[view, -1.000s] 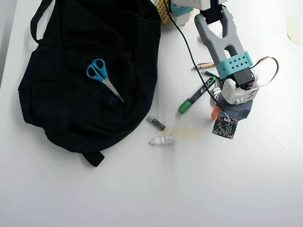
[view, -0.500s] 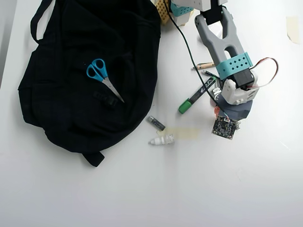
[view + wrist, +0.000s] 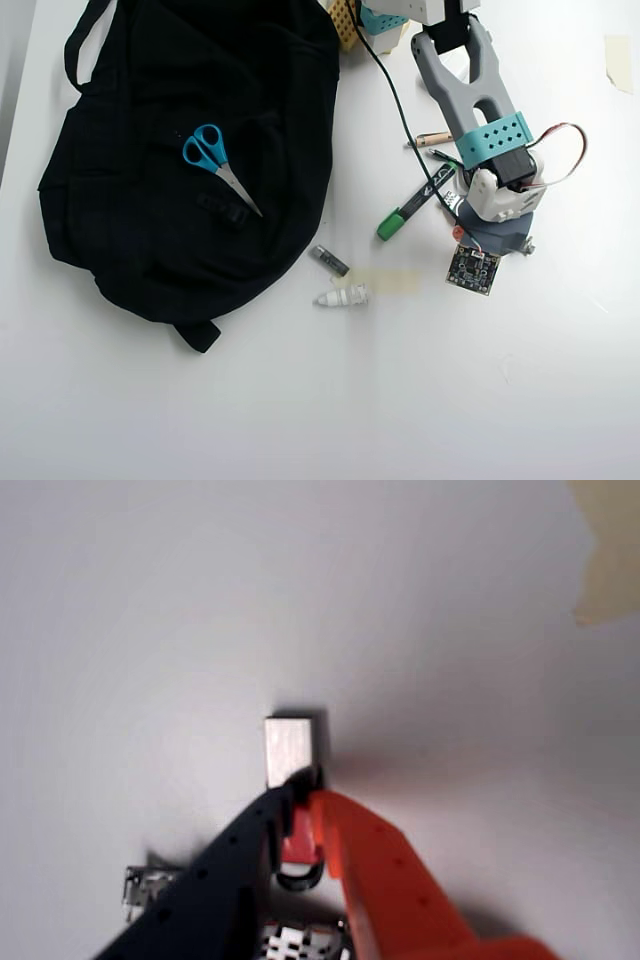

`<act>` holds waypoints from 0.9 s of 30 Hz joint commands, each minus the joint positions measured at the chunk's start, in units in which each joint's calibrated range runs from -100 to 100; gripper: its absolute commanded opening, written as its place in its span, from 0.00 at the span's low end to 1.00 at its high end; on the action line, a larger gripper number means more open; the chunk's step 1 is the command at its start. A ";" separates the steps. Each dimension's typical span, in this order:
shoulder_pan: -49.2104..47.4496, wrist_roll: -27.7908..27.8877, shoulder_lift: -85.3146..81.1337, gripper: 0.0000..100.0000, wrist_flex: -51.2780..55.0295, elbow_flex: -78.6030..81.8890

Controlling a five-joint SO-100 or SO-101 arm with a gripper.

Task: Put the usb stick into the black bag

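In the wrist view my gripper (image 3: 303, 798) is shut above the usb stick (image 3: 290, 748). Its red body lies beneath the black finger (image 3: 215, 880) and the orange finger (image 3: 380, 870). Its silver metal plug sticks out past the tips, at or just above the white table; contact cannot be judged. In the overhead view the gripper (image 3: 512, 243) is mostly hidden under the wrist at the right, and the stick itself is not clear there. The black bag (image 3: 150, 220) lies far off at the upper left, with blue-handled scissors (image 3: 213, 160) on it.
A green-capped marker (image 3: 414, 205) lies just left of the wrist, with a small wooden stub (image 3: 432, 139) above it. Between the bag and the arm lie a dark grey stick (image 3: 328, 260), a white ribbed piece (image 3: 342, 296) and a strip of tape (image 3: 385, 282). The arm's base stands at the top edge.
The orange finger, spread out to the left a second ago, has closed in under the wrist. The gripper is now shut above the stick.
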 commanded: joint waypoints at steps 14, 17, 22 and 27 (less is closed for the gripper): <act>-2.93 1.09 1.57 0.17 3.19 -12.09; -3.00 1.09 1.65 0.17 6.21 -14.33; -3.67 1.14 2.73 0.17 7.07 -14.33; -3.90 1.14 2.82 0.17 7.07 -13.52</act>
